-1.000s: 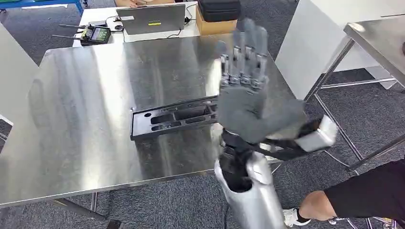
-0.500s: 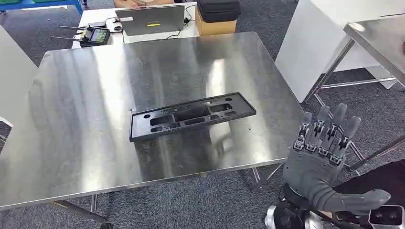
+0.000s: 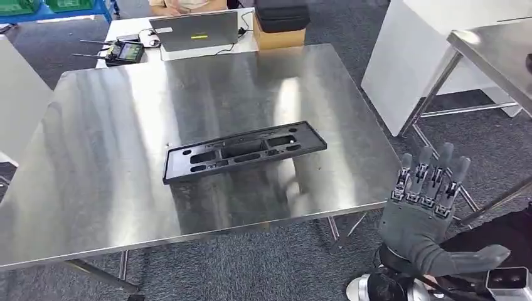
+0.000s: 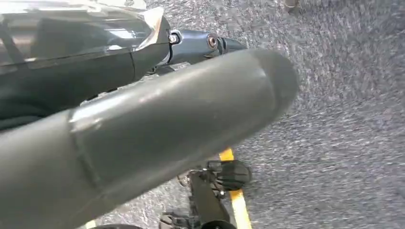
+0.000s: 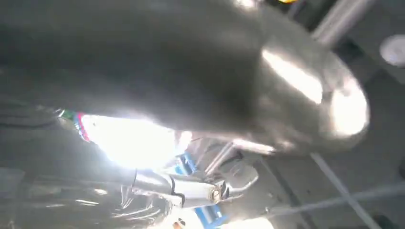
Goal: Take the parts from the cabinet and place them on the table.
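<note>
Head view: the steel desk [image 3: 113, 188] filled most of the frame, its brushed top streaked with glare and reflections.
Part: a long black plastic part [image 3: 244, 151] with rectangular cut-outs lay flat near the middle of the desk, one end toward 9 o'clock and the other toward 3 o'clock, the 3 o'clock end tipped slightly farther away.
Right hand: the right hand [image 3: 426, 213] was off the desk's edge at about 4 o'clock from the part, well apart from it, palm turned to the camera, fingers straight and spread, thumb [image 3: 477, 260] stuck out sideways, holding nothing.
Left hand: the left hand [image 4: 143, 138] appeared in the left wrist view as a thick grey thumb, blurred, over grey carpet; whether its fingers were spread or curled could not be told.
Writing: no lettering was readable; the laptop [image 3: 193, 30] carried a small yellow sticker too small to read.
Far side, 12 o'clock: a white desk [image 3: 128, 25] held the laptop, a handheld controller [image 3: 124, 51] with a lit screen, a cardboard box [image 3: 279, 37] and a black case [image 3: 282, 14] on top of it.
Room: grey carpet [image 3: 251, 263] underfoot, a white cabinet [image 3: 426, 56] at 2 o'clock, a second steel desk [image 3: 495, 50] at 3 o'clock.
Person: a dark-clothed limb [image 3: 502, 235] showed at 4 o'clock.
</note>
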Controlling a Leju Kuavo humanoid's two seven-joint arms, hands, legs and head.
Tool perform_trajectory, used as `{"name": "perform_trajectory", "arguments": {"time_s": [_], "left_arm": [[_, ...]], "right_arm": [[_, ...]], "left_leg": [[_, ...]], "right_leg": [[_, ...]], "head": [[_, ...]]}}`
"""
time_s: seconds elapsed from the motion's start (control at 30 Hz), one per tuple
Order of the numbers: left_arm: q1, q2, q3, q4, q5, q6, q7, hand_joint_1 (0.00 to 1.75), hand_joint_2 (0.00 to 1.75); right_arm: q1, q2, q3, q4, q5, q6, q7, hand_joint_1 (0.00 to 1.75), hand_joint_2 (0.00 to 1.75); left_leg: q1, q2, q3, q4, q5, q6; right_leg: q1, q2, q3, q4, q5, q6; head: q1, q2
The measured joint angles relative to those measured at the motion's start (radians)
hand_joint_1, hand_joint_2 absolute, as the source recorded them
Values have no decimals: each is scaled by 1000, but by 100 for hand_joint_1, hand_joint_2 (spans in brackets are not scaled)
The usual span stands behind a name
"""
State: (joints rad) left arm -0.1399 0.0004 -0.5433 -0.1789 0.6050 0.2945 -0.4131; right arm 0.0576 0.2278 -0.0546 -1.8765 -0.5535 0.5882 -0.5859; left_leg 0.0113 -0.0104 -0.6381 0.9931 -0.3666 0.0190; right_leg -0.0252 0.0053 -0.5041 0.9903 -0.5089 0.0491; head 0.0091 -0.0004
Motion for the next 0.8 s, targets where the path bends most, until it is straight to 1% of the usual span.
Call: {"name": "perform_trajectory", "arguments": {"time_s": [0.03, 0.07, 0.1, 0.13, 0.17, 0.2, 0.23, 0.27, 0.3, 0.33, 0.37, 0.4, 0.43, 0.47, 0.5, 0.53, 0.57, 0.6, 0.63, 0.67, 0.7, 0.73, 0.77, 0.8], "left_arm": [[4, 0, 3, 0, 0, 1, -1, 0, 0], [6, 0, 5, 0, 2, 3, -1, 0, 0], [7, 0, 5, 0, 2, 7, -2, 0, 0], [7, -1, 5, 0, 3, 10, -3, 0, 0], [7, -1, 7, 0, 3, 12, -4, 0, 0], [8, -1, 9, 0, 3, 14, -5, 0, 0], [10, -1, 11, 0, 4, 16, -5, 0, 0], [12, -2, 11, 0, 4, 17, -6, 0, 0], [12, -2, 11, 0, 4, 18, -6, 0, 0], [11, -2, 12, 0, 3, 18, -7, 0, 0], [11, -2, 13, 0, 3, 19, -7, 0, 0], [9, -2, 14, 0, 2, 19, -7, 0, 0], [11, -2, 16, 0, 2, 19, -7, 0, 0], [11, -2, 19, 0, 1, 19, -6, 0, 0], [10, -2, 19, 0, 1, 19, -6, 0, 0], [10, -2, 20, 0, 1, 19, -5, 0, 0], [9, -3, 20, 0, 1, 19, -5, 0, 0], [8, -4, 21, 0, 0, 19, -5, 0, 0], [7, -4, 21, 0, 0, 19, -5, 0, 0], [6, -4, 21, 0, 0, 19, -5, 0, 0], [6, -4, 21, 0, 0, 19, -5, 0, 0], [7, -4, 21, 0, 0, 19, -5, 0, 0], [7, -4, 21, 0, 0, 18, -5, 0, 0], [7, -4, 22, 0, 0, 18, -5, 0, 0]], "right_arm": [[-3, -2, -1, 7, -4, 0, 0, 0, 0], [-7, -2, -3, 14, -6, -2, 2, 0, 0], [-13, -3, -4, 18, -9, -5, 6, 0, 0], [-18, -3, -6, 25, -15, -10, 10, 0, 0], [-21, -4, -8, 31, -18, -13, 13, 0, 0], [-22, -6, -9, 39, -23, -15, 14, 0, 0], [-22, -7, -11, 45, -26, -18, 16, 0, 0], [-23, -8, -12, 51, -28, -19, 17, 0, 0], [-23, -8, -13, 55, -30, -20, 17, 0, 0], [-24, -8, -14, 58, -31, -21, 17, 0, 0], [-25, -9, -15, 61, -31, -23, 17, 0, 0], [-25, -9, -16, 61, -31, -26, 17, 0, 0], [-25, -10, -17, 62, -31, -29, 16, 0, 0], [-25, -10, -18, 63, -31, -30, 15, 0, 0], [-24, -10, -19, 63, -31, -31, 15, 0, 0], [-23, -11, -20, 63, -32, -31, 14, 0, 0], [-22, -12, -22, 64, -32, -31, 13, 0, 0], [-21, -13, -24, 64, -33, -32, 13, 0, 0], [-21, -13, -24, 64, -33, -32, 13, 0, 0], [-21, -14, -24, 65, -33, -32, 13, 0, 0], [-20, -15, -25, 66, -33, -32, 12, 0, 0], [-19, -15, -27, 69, -33, -32, 13, 0, 0], [-19, -16, -29, 72, -34, -32, 13, 0, 0], [-18, -16, -31, 74, -34, -32, 13, 0, 0]], "left_leg": [[7, 1, -5, 2, 0, -6], [13, 3, -14, 25, -34, -9], [14, 7, -33, 79, -93, -10], [14, 6, -62, 160, -151, -13], [15, 7, -89, 242, -194, -17], [15, 7, -105, 307, -219, -20], [16, 7, -101, 330, -221, -21], [16, 7, -72, 302, -203, -20], [16, 7, -19, 232, -171, -18], [17, 8, 46, 136, -138, -16], [18, 8, 104, 49, -124, -13], [12, 5, 123, 18, -140, -13], [8, 3, 114, 26, -127, -4], [5, 3, 110, 22, -129, -3], [3, 3, 106, 24, -128, 0], [3, 4, 103, 14, -117, 12], [8, 12, 99, 7, -105, 23], [6, 11, 89, 6, -98, 33], [4, 12, 80, 7, -92, 40], [2, 13, 68, 7, -83, 43], [-1, 13, 56, 8, -75, 44], [-3, 14, 46, 8, -67, 45], [-5, 14, 36, 8, -60, 45], [-7, 13, 27, 8, -53, 44]], "right_leg": [[-17, -1, -3, -3, 8, -16], [-16, -4, -3, -3, 14, -27], [-13, -4, -8, -3, 21, -43], [-9, -6, -17, -2, 28, -51], [-6, -9, -26, -1, 34, -55], [-3, -10, -34, 0, 39, -55], [0, -11, -40, 0, 44, -53], [0, -11, -45, 1, 47, -49], [-1, -11, -48, 2, 49, -46], [-1, -11, -50, 6, 50, -44], [-1, -11, -51, 9, 51, -41], [7, -11, -58, 11, 54, -36], [6, -11, -58, 10, 59, -28], [6, -11, -59, 11, 63, -23], [5, -11, -62, 7, 70, -13], [11, -10, -66, 4, 77, -2], [8, -9, -75, 20, 57, -3], [10, -8, -96, 59, 19, -11], [9, -8, -120, 120, -22, -20], [9, -8, -149, 202, -66, -26], [9, -8, -171, 273, -97, -26], [9, -8, -176, 309, -105, -20], [9, -8, -157, 297, -94, -13], [11, -8, -115, 241, -70, -5]], "head": [[0, 0], [2, 0], [0, 0], [-3, 0], [-1, 0], [-2, 0], [-2, 0], [-2, 0], [-2, 0], [-2, 0], [-2, 0], [-3, 0], [2, 0], [0, 0], [1, 0], [1, 0], [2, 0], [4, 0], [6, 0], [5, 0], [5, 0], [6, 0], [5, 0], [7, 0]]}}
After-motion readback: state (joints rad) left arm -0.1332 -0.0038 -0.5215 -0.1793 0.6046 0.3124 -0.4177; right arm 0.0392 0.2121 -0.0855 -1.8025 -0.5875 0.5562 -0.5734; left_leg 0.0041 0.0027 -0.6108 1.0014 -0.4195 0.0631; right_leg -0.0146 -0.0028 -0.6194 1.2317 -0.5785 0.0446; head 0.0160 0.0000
